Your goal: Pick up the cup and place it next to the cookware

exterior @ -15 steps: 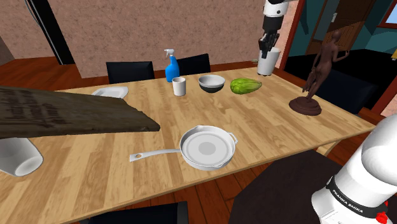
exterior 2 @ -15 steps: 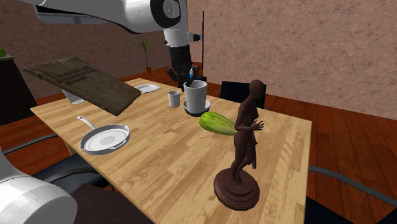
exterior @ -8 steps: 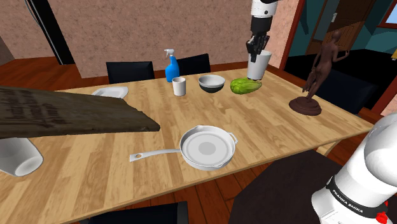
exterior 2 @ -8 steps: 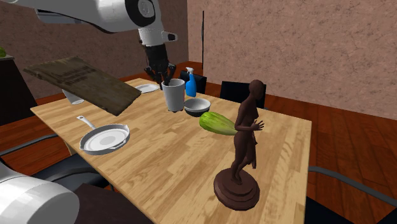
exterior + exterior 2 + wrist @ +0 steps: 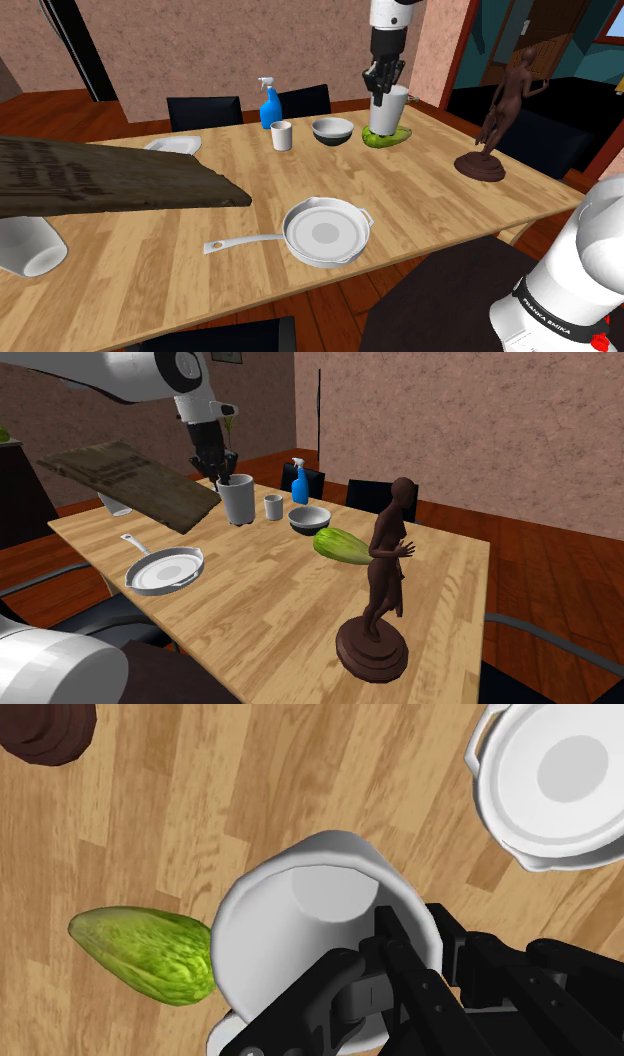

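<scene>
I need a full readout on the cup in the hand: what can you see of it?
The cup is plain white, with no handle that I can see, a round open mouth and walls that narrow a little toward a flat bottom. It is empty. The hand is shut on its rim, one finger inside the wall and one outside; nothing else touches it. It hangs roughly upright, mouth up, in the air above the wooden table, with the green vegetable lying below and beside it.
</scene>
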`<move>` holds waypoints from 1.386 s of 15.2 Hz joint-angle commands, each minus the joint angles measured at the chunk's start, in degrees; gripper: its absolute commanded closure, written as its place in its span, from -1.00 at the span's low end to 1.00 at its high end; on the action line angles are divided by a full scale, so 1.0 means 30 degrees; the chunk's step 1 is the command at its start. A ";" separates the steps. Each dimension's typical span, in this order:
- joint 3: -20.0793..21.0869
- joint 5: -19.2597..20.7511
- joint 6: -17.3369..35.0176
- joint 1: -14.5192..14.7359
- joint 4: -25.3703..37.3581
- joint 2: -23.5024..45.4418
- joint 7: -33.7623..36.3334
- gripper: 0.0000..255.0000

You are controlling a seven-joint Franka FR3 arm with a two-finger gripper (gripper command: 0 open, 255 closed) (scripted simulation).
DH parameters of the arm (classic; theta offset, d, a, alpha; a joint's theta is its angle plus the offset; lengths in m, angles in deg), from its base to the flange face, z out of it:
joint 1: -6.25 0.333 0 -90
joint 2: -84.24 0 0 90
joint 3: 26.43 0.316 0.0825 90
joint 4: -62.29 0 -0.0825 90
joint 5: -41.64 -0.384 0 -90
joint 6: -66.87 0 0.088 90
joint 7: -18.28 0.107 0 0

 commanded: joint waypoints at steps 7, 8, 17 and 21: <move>0.1547 -0.0317 0.0413 0.0960 -0.0363 0.0310 0.2489 1.00; 0.1546 -0.0311 0.0668 0.0960 -0.0619 0.0311 0.2514 1.00; 0.1543 -0.0226 0.2966 0.0952 -0.2737 0.0503 0.2756 1.00; 0.1546 -0.0169 0.3993 0.0943 -0.3575 0.0697 0.2875 1.00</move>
